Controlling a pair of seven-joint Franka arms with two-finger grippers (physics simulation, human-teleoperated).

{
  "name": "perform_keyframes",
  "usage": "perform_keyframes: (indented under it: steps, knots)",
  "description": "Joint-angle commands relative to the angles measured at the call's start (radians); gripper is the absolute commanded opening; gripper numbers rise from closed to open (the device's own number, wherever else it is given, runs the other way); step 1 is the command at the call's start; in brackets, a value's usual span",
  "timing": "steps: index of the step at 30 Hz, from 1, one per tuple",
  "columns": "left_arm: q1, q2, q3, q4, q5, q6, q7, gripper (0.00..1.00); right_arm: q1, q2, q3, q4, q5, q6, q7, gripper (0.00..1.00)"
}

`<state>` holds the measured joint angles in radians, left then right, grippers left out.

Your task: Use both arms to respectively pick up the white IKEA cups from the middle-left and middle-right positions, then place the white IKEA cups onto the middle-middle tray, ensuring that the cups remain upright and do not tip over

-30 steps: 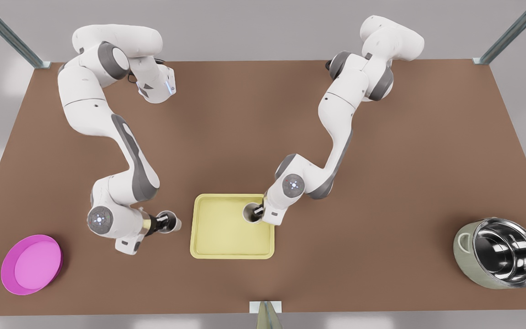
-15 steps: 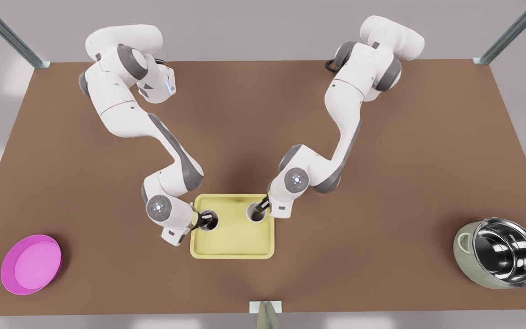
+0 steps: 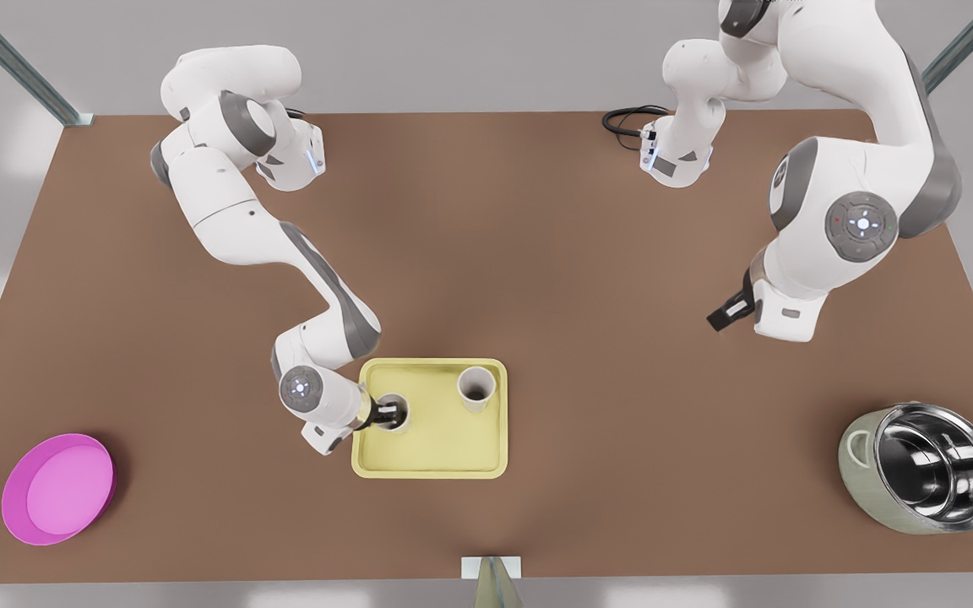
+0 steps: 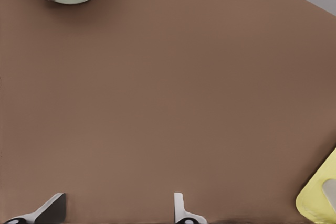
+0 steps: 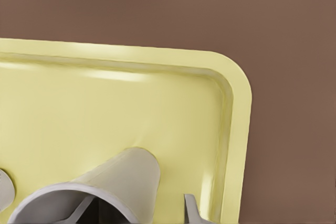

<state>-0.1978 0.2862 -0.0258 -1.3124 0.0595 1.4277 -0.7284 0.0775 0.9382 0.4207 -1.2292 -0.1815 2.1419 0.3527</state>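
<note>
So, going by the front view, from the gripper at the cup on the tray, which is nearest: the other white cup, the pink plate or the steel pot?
From the right gripper:
1. Other white cup, on the same tray, just toward the front view's right.
2. Pink plate, at the table's left end.
3. Steel pot, at the far right end.
The left gripper waits open, up right.

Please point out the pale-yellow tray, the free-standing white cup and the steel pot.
Pale-yellow rectangular tray [image 3: 432, 467]: front view, near rim.
Free-standing small white tapered cup [image 3: 476, 384]: front view, its open mouth.
Round steel pot [image 3: 934, 463]: front view, shiny inside.
</note>
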Motion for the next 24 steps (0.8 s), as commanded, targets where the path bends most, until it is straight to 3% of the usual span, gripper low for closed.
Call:
perform_keyframes:
  steps: [1,6,9,11,15,17,21,24]
  knots:
    - [0.001,0.002,0.000,-0.001,-0.006,-0.061,0.791,1.00,-0.005,-0.006,0.000,-0.007,-0.003,0.004,0.127,1.00]
    - [0.021,0.002,0.001,-0.001,-0.041,-0.066,0.793,1.00,-0.007,-0.130,0.010,-0.045,-0.003,-0.076,0.111,1.00]
    - [0.028,0.004,0.001,-0.001,-0.041,-0.066,0.793,1.00,-0.044,-0.285,0.010,-0.092,0.007,-0.240,0.042,1.00]
    - [0.029,0.004,0.000,-0.001,-0.043,-0.064,0.793,1.00,-0.275,-0.245,-0.013,-0.085,-0.006,-0.284,-0.377,1.00]
    - [0.038,0.004,0.001,-0.001,-0.082,-0.064,0.793,1.00,-0.489,-0.194,-0.027,-0.070,-0.070,-0.281,-0.488,1.00]
    - [0.050,0.007,0.003,-0.001,-0.087,-0.059,0.793,1.00,-0.486,-0.363,-0.020,-0.075,-0.064,-0.459,-0.469,1.00]
    - [0.084,0.019,0.001,0.016,-0.148,-0.007,0.791,1.00,-0.481,-0.585,-0.017,-0.095,-0.006,-0.614,-0.422,1.00]
    - [0.084,0.016,-0.002,0.010,-0.147,-0.046,0.785,1.00,-0.450,-0.642,-0.008,-0.070,-0.009,-0.695,-0.428,1.00]
